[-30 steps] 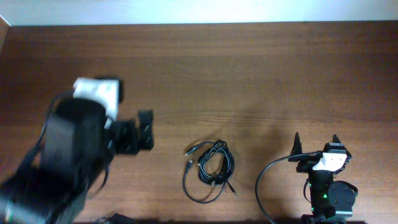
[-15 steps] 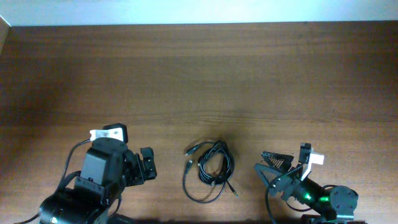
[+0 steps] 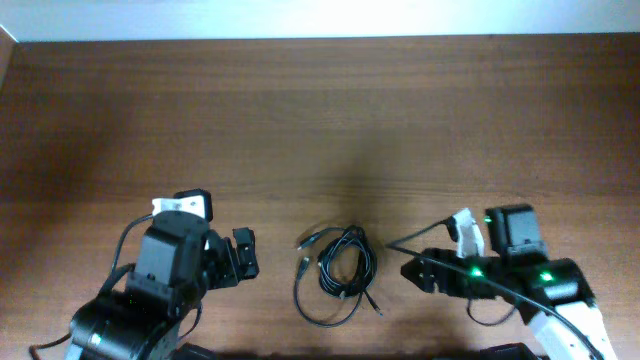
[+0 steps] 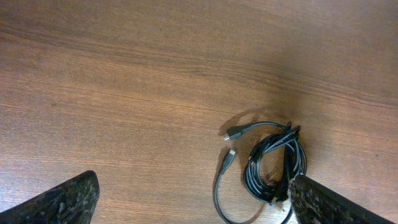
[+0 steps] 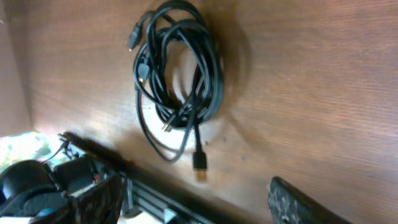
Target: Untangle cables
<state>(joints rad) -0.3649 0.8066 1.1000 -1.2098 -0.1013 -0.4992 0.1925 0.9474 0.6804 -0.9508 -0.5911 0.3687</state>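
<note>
The cables (image 3: 337, 272) lay as one loose black coil on the wooden surface (image 3: 320, 120), several loops stacked over each other and untouched by either arm. Two plug ends (image 4: 234, 132) poked out on the coil's left side, and a third plug (image 5: 200, 163) trailed free from the side of the coil toward the robot. The left tool (image 4: 193, 179) sat to the left of the coil, its fingers spread wide, nothing between them. The right tool (image 5: 194, 183) faced the coil from the right, also spread wide and empty, just short of the loops. By the look of it this was the approach step: both arms were lined up on the bundle, with no grasp made yet and the tangle fully intact. The next move probably called for one tool to pin or pinch a single strand near a free plug while the other held the rest of the coil. The loops overlap closely, so a careless pinch could catch two strands and drag the whole bundle along.
</note>
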